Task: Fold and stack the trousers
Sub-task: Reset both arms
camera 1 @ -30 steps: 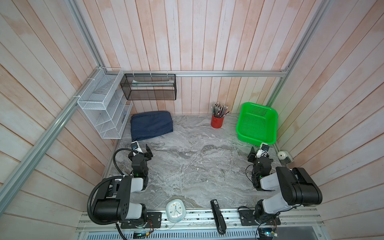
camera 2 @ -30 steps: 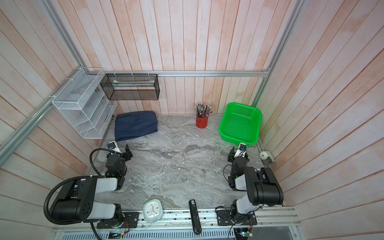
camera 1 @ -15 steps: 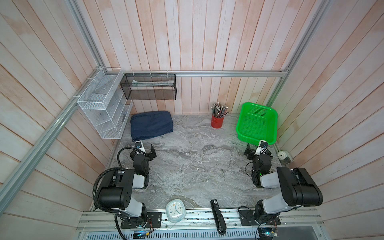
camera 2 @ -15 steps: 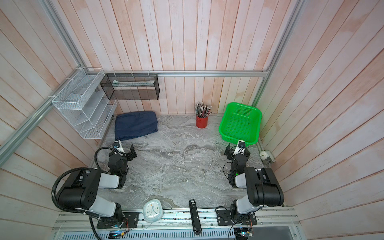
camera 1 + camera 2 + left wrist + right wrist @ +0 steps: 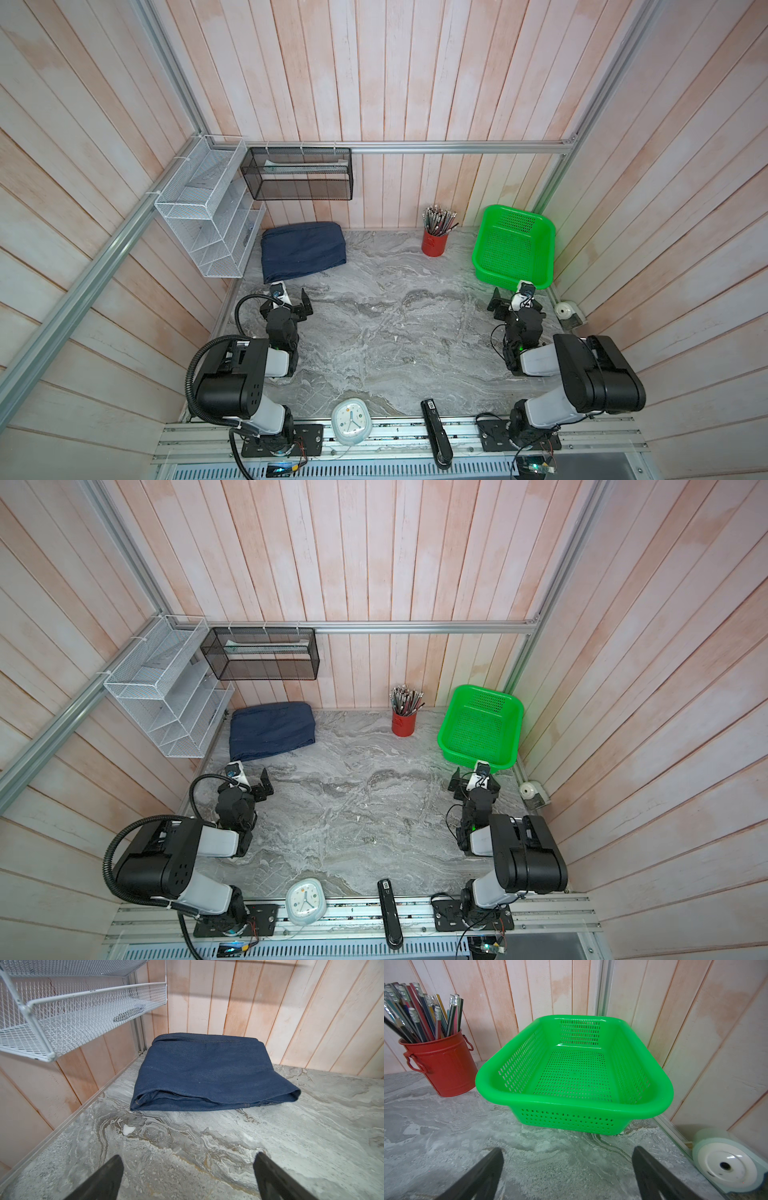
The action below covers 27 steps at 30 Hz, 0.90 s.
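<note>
The left tool was released, its jaws spread wide and holding nothing, low over the grey marbled counter. Ahead of it and not touching it, the trousers lay folded in a flat bundle in the counter's far left corner, against the wall under a white wire shelf. The right tool was likewise released and empty, facing a green basket beside a red pencil pot.

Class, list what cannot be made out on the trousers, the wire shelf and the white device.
- Trousers: button and pockets hidden by folds, left wrist view.
- Dark item on wire shelf: blurred behind mesh, left wrist view.
- White device: cut off by the frame edge, right wrist view.
</note>
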Available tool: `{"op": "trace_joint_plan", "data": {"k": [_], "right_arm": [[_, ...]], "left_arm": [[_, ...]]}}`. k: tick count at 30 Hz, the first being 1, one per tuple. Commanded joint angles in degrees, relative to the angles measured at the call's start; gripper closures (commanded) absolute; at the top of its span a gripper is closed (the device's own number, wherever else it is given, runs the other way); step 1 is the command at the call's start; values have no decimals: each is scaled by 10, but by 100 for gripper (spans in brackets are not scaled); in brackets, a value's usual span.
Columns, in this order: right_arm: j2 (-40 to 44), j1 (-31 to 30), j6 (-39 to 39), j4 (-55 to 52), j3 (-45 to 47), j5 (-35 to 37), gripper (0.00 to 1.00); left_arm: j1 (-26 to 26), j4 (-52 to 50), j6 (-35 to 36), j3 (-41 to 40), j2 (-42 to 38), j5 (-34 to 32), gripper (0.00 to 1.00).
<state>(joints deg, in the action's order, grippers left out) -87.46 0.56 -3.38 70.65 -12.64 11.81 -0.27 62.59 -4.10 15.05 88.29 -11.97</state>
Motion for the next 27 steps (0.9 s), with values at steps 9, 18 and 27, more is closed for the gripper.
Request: {"op": "trace_joint_plan", "data": {"k": [9, 18, 27], "right_arm": [[4, -2, 3, -3, -7, -7, 2], [4, -2, 3, -4, -7, -7, 2], [4, -2, 3, -4, -8, -7, 2]], "left_arm": [[0, 21, 5, 7, -2, 6, 0], [-5, 21, 9, 8, -1, 0, 0], [-5, 21, 9, 8, -1, 0, 0]]}}
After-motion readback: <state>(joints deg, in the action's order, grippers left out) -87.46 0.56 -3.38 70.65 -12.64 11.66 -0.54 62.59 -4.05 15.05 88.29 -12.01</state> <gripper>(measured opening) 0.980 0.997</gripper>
